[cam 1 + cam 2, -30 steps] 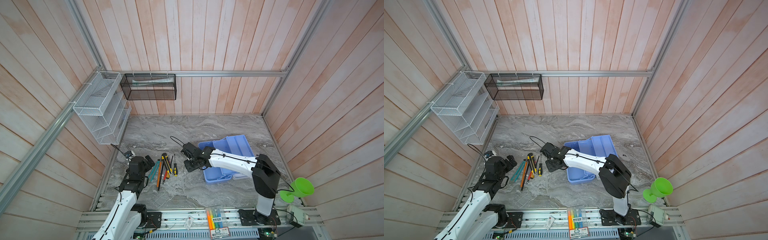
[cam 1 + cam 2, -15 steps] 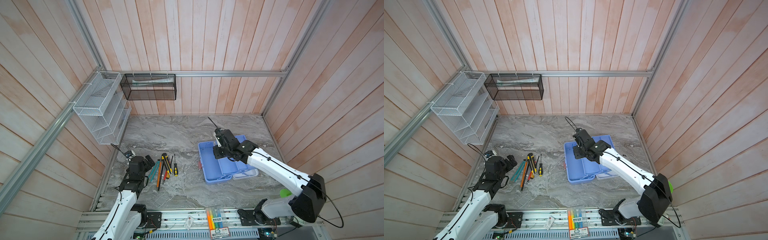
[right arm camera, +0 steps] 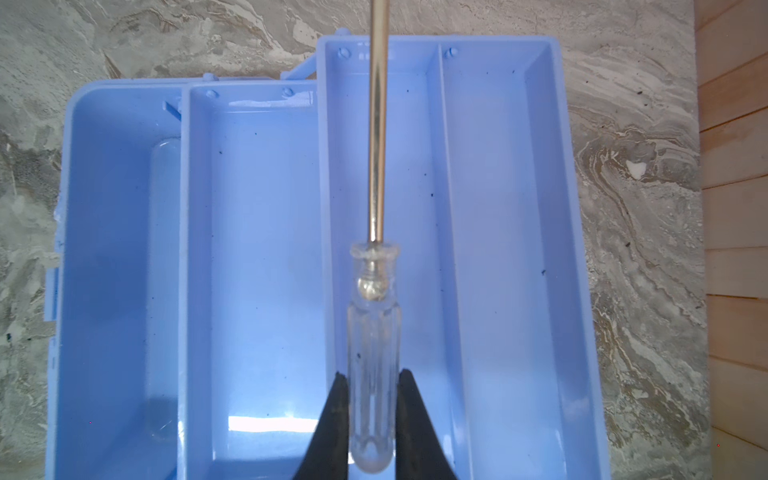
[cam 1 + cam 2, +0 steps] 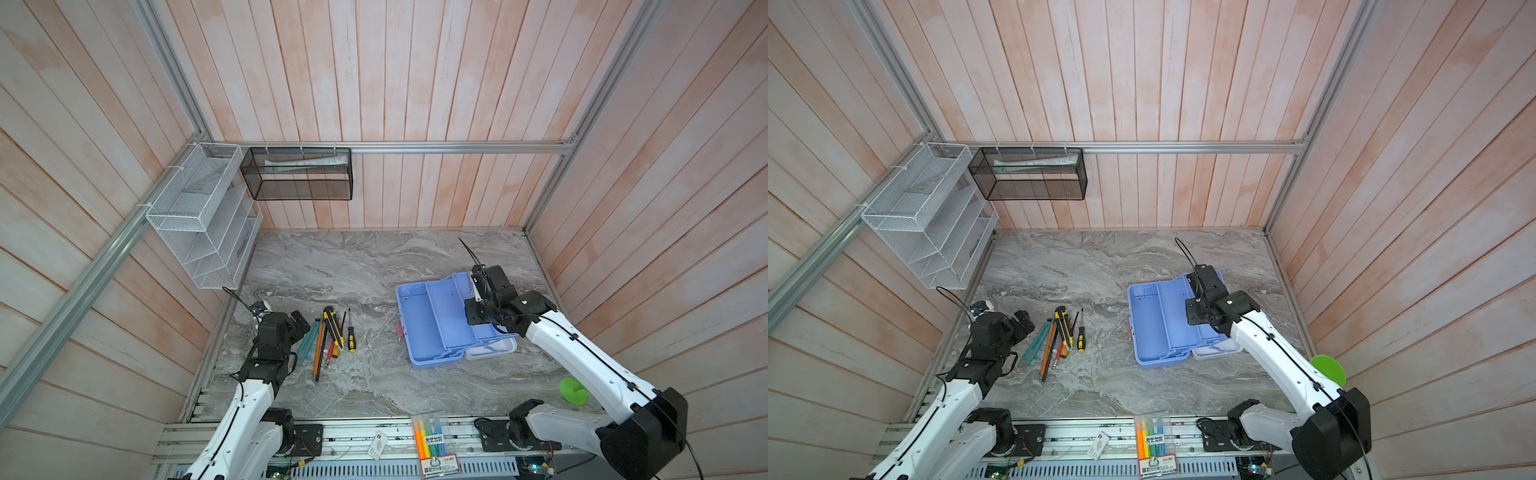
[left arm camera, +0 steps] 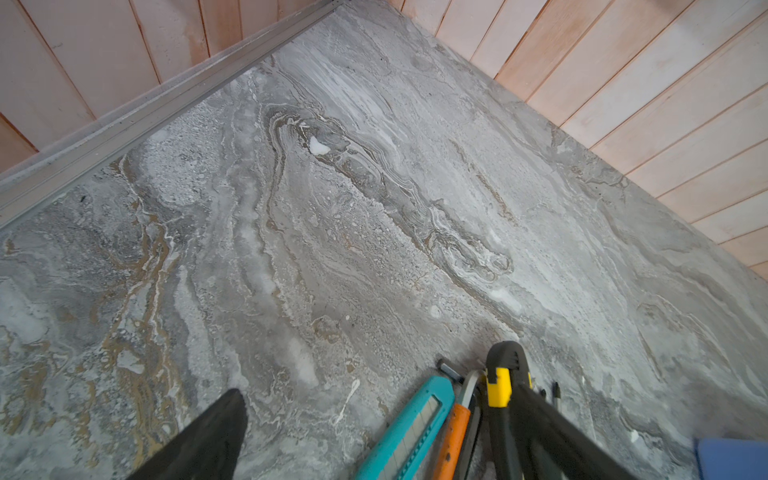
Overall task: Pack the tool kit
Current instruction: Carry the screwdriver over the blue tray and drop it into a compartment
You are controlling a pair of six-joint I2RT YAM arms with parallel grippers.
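right gripper (image 3: pixel 371 384): I clamp screwdriver (image 3: pixel 374 328) by clear handle's butt
handling: likely light, stiff, slick; mid-handle safer
left gripper (image 5: pixel 376 397): splayed, empty

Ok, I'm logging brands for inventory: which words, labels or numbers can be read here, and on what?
Highlighter pack: printed characters on its label, too blurred to read.
White tag on the front rail: mark too small to read.
Tool kit case and clear-handled screwdriver: no text seen.
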